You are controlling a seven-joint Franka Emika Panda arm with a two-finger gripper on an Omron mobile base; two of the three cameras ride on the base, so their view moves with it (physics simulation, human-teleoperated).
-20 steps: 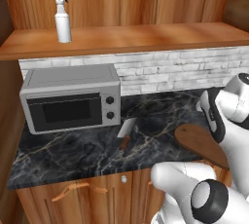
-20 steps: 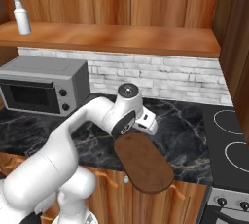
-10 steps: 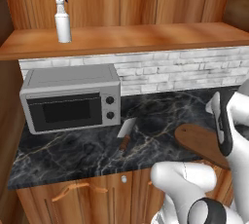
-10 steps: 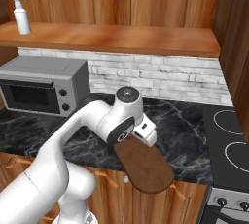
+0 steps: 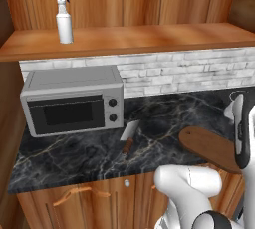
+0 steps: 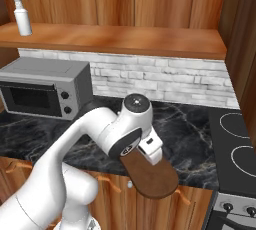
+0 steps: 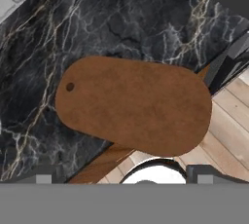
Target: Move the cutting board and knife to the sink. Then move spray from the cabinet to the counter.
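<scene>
Your gripper (image 7: 124, 177) sits wide open, holding nothing, over the cutting board (image 7: 133, 111); the arm hides the board's upper end in the right base view's centre.

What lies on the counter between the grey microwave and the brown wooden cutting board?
In the left base view, the small red-handled knife lies on black marble counter between grey microwave and brown wooden cutting board.

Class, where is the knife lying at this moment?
In the left base view, the knife lies on the black counter, just in front of the microwave's right end and left of the cutting board.
</scene>
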